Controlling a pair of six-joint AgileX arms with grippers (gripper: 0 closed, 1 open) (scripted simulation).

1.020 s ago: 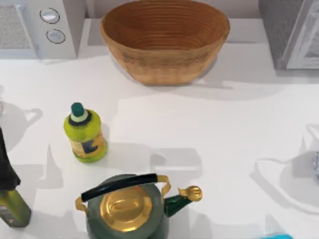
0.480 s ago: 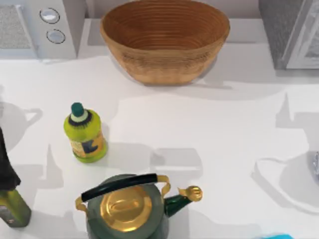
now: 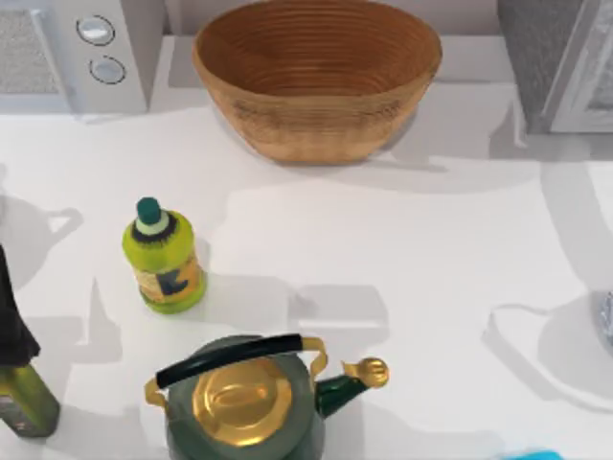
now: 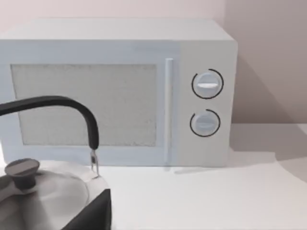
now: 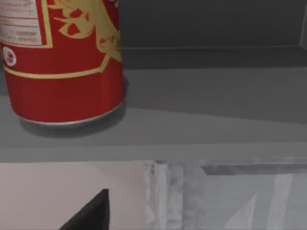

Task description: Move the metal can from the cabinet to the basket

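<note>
The metal can (image 5: 62, 62), red with yellow markings, stands upright on a grey shelf inside the cabinet (image 5: 216, 96) in the right wrist view. A dark part of my right gripper (image 5: 91, 213) shows low in that view, short of the can and apart from it. From above, the cabinet (image 3: 536, 57) is at the table's far right corner, its pale door beside it. The wicker basket (image 3: 316, 77) sits at the far middle with nothing visible in it. A dark part of my left gripper (image 4: 93, 215) is near a silver kettle (image 4: 43, 191).
A white microwave (image 3: 86, 48) stands at the far left. A yellow-green bottle (image 3: 165, 257) is left of centre. A green kettle with a gold lid (image 3: 244, 398) is at the front. An olive bottle (image 3: 21, 398) stands at the left edge.
A shadow on the right side of the table has slid toward the cabinet. The basket, bottle and kettle have not moved.
</note>
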